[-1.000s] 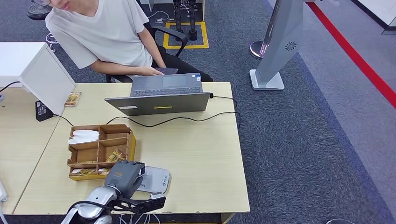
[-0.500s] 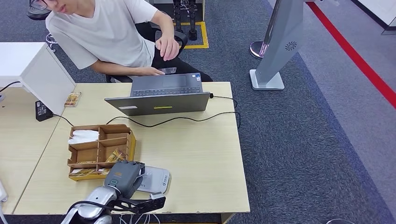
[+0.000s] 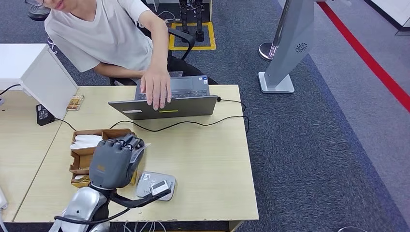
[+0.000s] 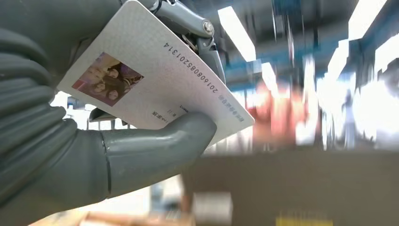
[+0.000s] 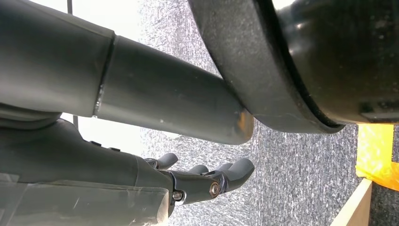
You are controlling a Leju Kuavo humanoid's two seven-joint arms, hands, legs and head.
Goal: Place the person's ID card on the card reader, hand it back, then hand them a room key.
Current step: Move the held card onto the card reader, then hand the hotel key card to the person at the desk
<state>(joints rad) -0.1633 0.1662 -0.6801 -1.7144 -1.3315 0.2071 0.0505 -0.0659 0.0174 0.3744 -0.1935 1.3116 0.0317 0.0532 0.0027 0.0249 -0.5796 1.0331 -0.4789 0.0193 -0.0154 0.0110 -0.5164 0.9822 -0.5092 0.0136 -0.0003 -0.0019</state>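
Note:
My left hand [image 3: 116, 162] is raised above the table's near left part, over the wooden organizer [image 3: 80, 155]. It holds the white ID card [image 4: 155, 80], which carries a small photo and a printed number, with the thumb [image 4: 155, 146] pressed on the card's face. A thin edge of the ID card [image 3: 141, 147] pokes out past the fingers. The grey card reader [image 3: 155, 185] lies bare on the table just right of the hand. The person's hand [image 3: 155, 89] reaches forward over the laptop [image 3: 164, 106]. My right hand [image 5: 202, 181] hangs beside the body, fingers loosely apart, holding nothing.
The organizer's compartments hold white tissue [image 3: 87, 141] and orange-brown cards [image 3: 80, 181]. A black cable [image 3: 193, 123] runs across the table behind the reader. A white box [image 3: 46, 77] stands at the far left. A grey kiosk [image 3: 290, 43] stands on the carpet.
My left hand has lifted off the card reader with the ID card and risen toward the person. The person's hand has come forward and down over the laptop.

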